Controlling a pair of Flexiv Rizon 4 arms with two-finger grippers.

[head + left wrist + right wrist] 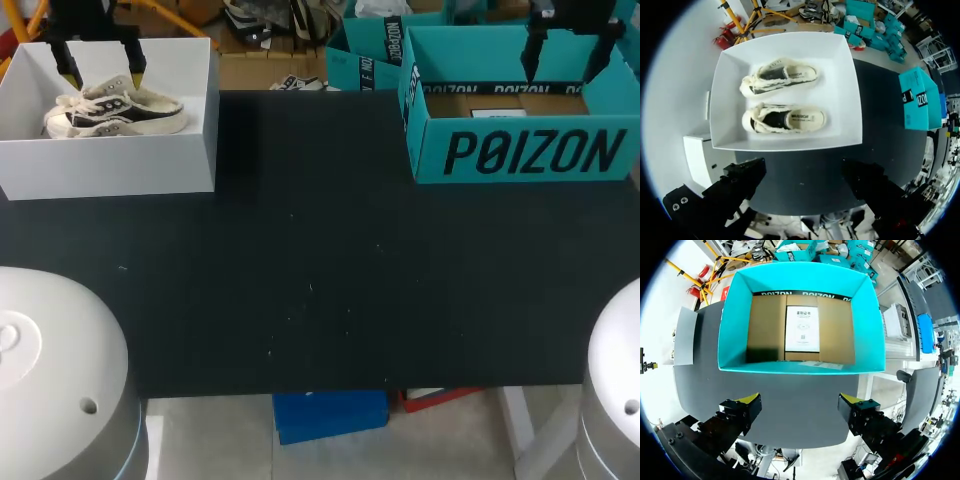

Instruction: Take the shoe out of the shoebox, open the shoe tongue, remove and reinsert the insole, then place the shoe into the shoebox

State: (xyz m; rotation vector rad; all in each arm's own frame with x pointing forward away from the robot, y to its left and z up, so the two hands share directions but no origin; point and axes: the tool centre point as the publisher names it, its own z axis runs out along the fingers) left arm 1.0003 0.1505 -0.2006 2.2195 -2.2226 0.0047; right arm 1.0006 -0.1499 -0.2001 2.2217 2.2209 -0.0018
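Your left gripper (100,70) hung spread, empty, over the white box (110,165) at the table's far-left corner; right gripper (565,60) likewise over the teal box (520,150). Two shoes (115,110) lay inside the white box: probably light, soft. Pinch the heel collar.

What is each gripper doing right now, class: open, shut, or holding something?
Left gripper: open, empty, over the white box.
Right gripper: open, empty, over the teal shoebox.

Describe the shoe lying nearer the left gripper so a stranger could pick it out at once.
Find the white box under the left gripper; two cream-and-dark shoes lie side by side in it. The shoe is the one nearer the gripper, by the wall bordering the black table; the other shoe lies beyond it.
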